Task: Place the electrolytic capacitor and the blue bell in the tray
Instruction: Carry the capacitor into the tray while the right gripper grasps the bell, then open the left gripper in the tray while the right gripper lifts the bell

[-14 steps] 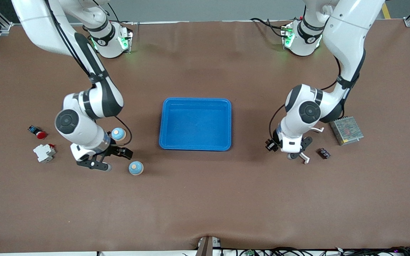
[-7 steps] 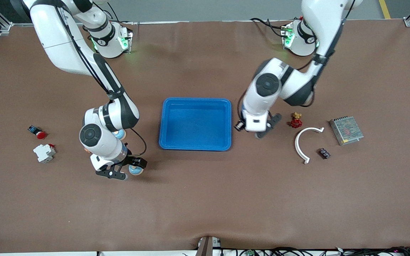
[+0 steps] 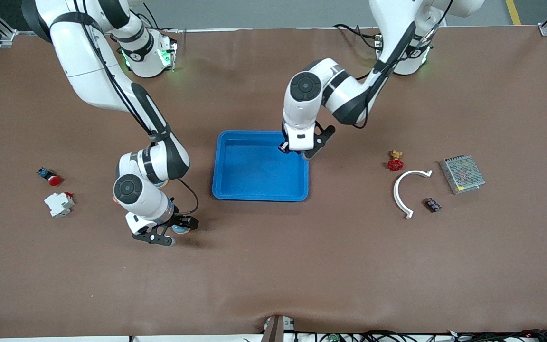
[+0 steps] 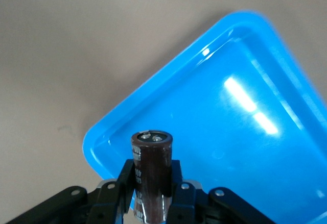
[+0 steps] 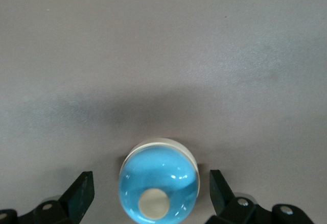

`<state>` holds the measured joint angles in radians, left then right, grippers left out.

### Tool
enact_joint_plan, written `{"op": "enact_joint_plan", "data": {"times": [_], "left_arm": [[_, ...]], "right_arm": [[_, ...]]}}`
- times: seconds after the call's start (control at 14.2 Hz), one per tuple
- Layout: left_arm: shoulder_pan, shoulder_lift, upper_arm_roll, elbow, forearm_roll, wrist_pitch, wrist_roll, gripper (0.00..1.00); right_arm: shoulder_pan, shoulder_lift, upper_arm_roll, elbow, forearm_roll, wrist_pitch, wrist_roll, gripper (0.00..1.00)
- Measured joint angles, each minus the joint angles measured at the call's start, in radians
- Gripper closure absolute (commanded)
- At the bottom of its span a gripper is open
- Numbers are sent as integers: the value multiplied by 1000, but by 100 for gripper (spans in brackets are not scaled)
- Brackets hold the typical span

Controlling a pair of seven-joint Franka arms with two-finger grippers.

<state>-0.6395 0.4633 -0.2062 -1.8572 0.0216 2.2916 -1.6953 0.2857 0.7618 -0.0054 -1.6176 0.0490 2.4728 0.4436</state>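
Brown matting covers the whole table (image 3: 273, 266), and on it the blue tray (image 3: 235, 190) is empty as I see it, so I judge neither part is placed yet; my left gripper (image 4: 152, 193) is clamped on the electrolytic capacitor (image 4: 152, 175) and hangs over the tray's corner toward the left arm's end, so I think only the lowering and release are left for this one; the capacitor stands out between the fingers with its long axis along them, the terminal end facing the wrist camera; my right gripper (image 5: 148, 193) has its fingers wide apart, one at each side of the blue bell (image 5: 159, 185) and holding nothing; the bell sits on the table dome upward, directly between the fingertips, not gripped yet.
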Motion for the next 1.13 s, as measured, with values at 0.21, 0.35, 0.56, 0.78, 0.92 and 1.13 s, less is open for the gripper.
{"op": "enact_joint_plan", "data": {"times": [0.21,0.35,0.56,0.78,0.92,1.13], "left_arm": [[-18,61,0,8,-16,16,-85,100],[-23,97,0,22,-34,21,-133,100],[-30,141,0,38,-37,21,-203,93],[-29,168,3,53,-37,21,-211,0],[-29,172,7,58,-28,21,-209,0],[-25,167,13,94,18,16,-209,0]], "right_arm": [[0,6,-1,4,-10,0,0,44],[0,6,-1,4,-12,-1,0,93],[2,7,1,8,-13,-2,0,100],[2,7,1,11,-13,-11,5,100],[2,2,2,19,-13,-61,11,100],[17,-44,9,38,-13,-196,87,100]]}}
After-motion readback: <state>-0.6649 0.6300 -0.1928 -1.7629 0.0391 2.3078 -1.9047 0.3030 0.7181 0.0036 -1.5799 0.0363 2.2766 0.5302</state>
